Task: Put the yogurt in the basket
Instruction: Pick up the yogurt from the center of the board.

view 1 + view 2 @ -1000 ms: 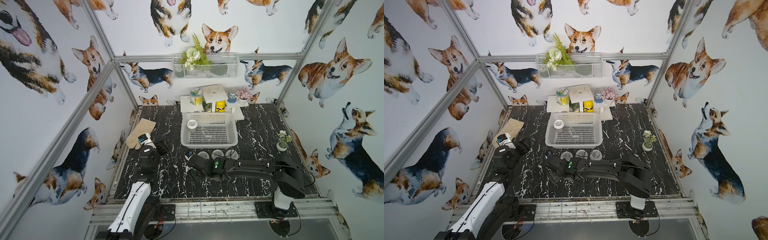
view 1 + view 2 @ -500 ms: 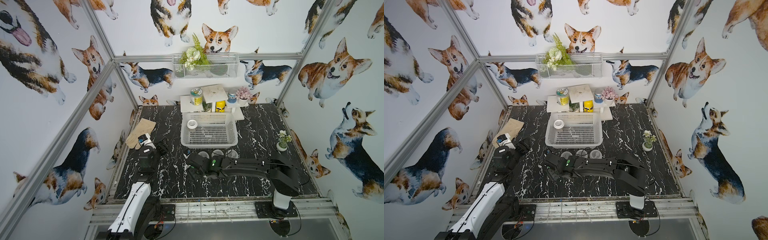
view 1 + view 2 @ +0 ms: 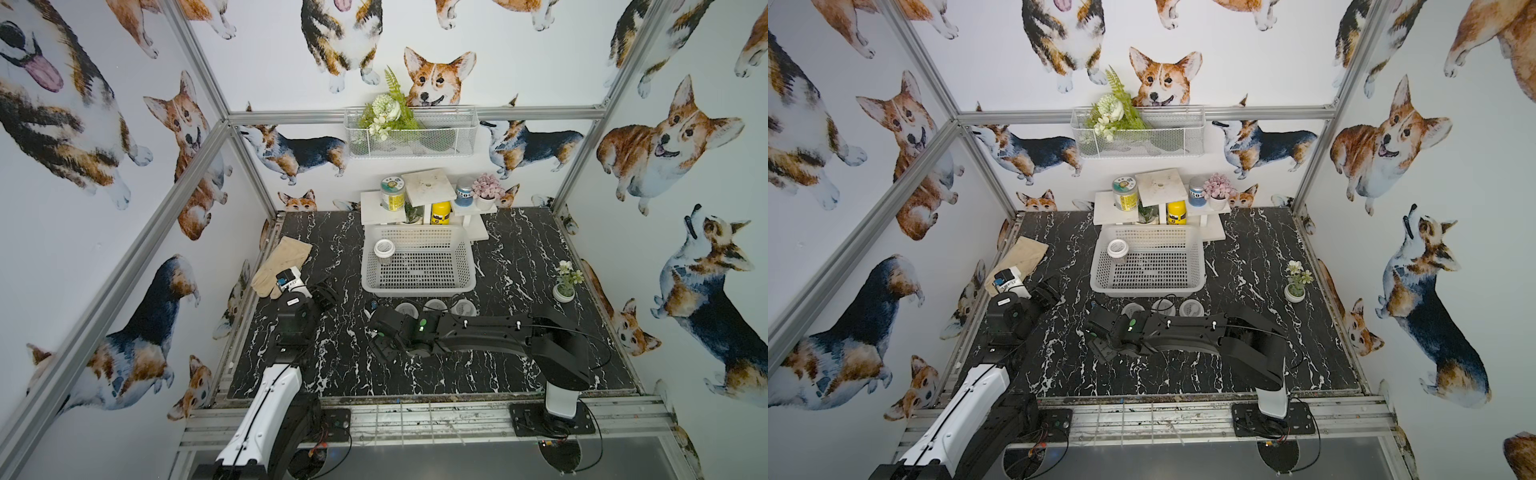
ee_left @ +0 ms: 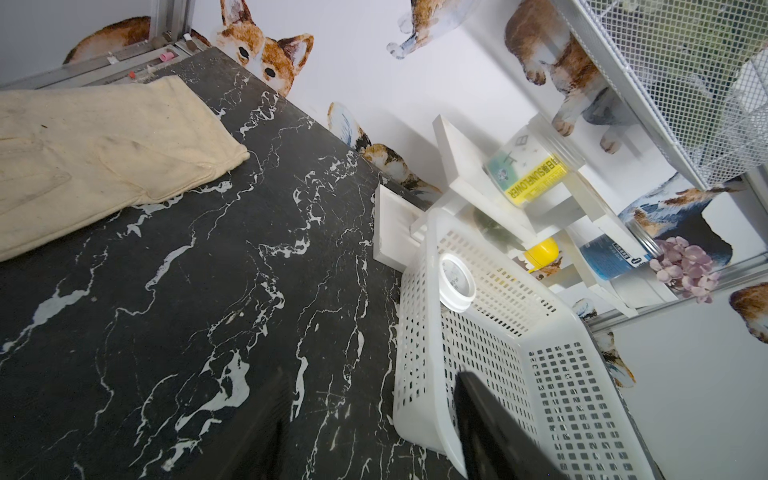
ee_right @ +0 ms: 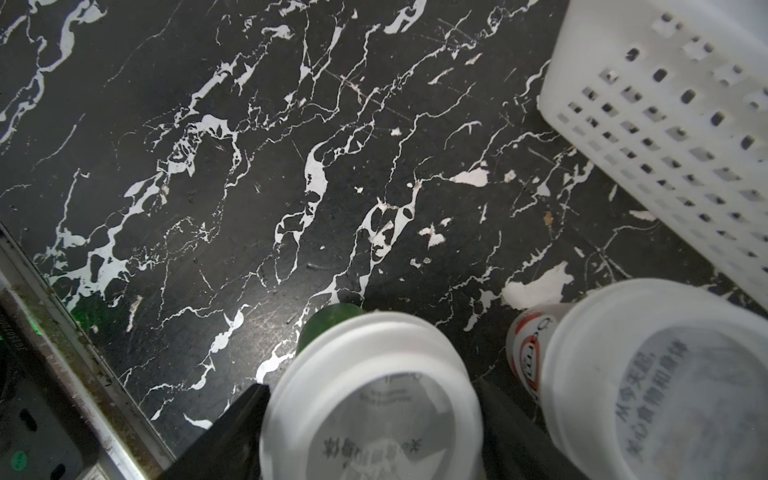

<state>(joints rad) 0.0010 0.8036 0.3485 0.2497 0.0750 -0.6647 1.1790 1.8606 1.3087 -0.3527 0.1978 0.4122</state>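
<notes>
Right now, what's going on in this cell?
The right pincer has its fingers either side of a yogurt cup near the front of the basket; whether it is gripping isn't clear. A second cup already stands in the basket's far corner, and other cups wait on the table in front of it. The left pincer sits open and empty by the glove.

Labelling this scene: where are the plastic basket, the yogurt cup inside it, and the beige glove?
plastic basket (image 3: 417, 288): in a top view, near rim.
yogurt cup (image 3: 384, 248): in a top view, white lid.
beige glove (image 3: 286, 258): in a top view, palm area.
</notes>
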